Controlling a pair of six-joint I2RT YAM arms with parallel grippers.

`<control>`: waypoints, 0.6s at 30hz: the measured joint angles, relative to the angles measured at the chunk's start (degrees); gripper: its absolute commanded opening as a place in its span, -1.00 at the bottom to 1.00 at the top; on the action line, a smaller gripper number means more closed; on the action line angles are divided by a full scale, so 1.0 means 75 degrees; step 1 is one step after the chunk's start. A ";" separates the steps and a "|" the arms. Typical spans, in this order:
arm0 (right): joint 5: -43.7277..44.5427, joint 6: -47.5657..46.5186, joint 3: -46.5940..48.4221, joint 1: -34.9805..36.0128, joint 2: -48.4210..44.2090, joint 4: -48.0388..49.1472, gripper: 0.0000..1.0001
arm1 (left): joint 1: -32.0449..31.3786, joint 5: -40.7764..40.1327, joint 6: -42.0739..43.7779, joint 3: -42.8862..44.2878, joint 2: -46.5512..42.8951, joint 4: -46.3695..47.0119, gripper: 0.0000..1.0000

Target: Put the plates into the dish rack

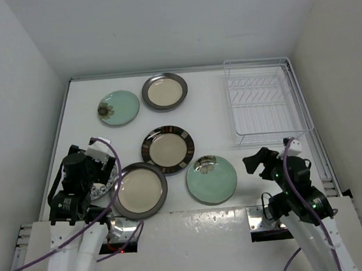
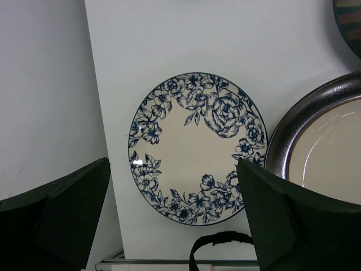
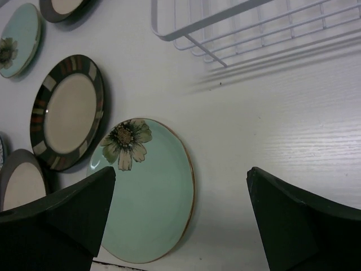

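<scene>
Six plates lie flat on the white table. A mint-green flower plate and a cream dark-rimmed plate are at the back. A cream plate with a brown patterned rim is in the middle. A second cream dark-rimmed plate and a second mint-green plate lie near the front. The white-blue floral plate lies at the table's left edge, under my open, empty left gripper. My right gripper is open and empty above the near mint-green plate's right edge. The dish rack at the back right holds nothing.
The floral plate lies close to the table's left edge and next to the cream dark-rimmed plate. White walls close in on both sides. The rack's near corner shows in the right wrist view, beyond bare table.
</scene>
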 measured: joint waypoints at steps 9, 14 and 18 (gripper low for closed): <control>-0.0160 -0.0224 0.1393 -0.0006 0.1172 -0.0187 1.00 | 0.0003 0.0455 0.0303 0.0326 0.0274 -0.0242 0.99; -0.1329 -0.0764 0.3273 0.0017 0.3908 -0.0338 0.56 | 0.0003 0.1180 0.0644 0.2882 0.2576 -0.1285 0.99; -0.1821 -0.0548 0.2372 0.0125 0.4701 -0.0154 0.43 | 0.0009 0.2025 0.0737 0.4199 0.4331 -0.1953 0.99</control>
